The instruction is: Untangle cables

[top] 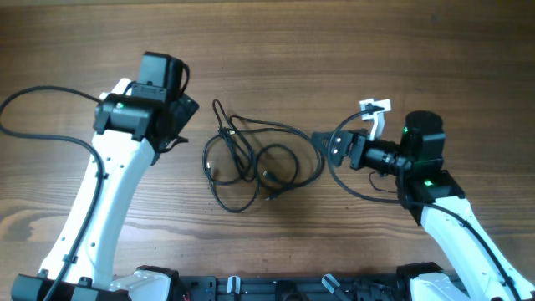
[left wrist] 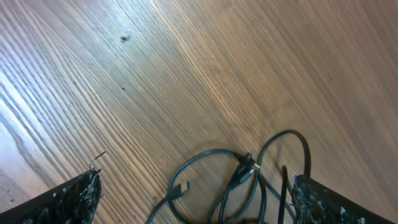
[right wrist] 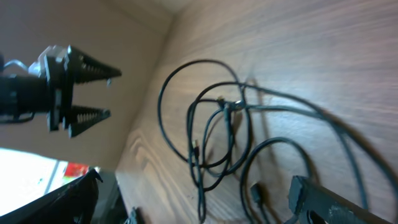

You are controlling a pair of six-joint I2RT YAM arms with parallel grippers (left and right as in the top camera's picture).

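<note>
Left claw (top: 184,124): open, its dark fingers (left wrist: 78,199) spread wide with nothing between them. It sits just left of the tangle.

Right claw (top: 321,140): also open and empty, its tip just beside the right edge of the tangle.

Thin black flexible cables (top: 251,159): they lie between the two claws on the brown wood-grain desk (top: 276,50). They form several loose overlapping loops that cross near the middle, with small plug ends lying among the loops. All cords rest flat on the desk, and neither claw holds any.
</note>
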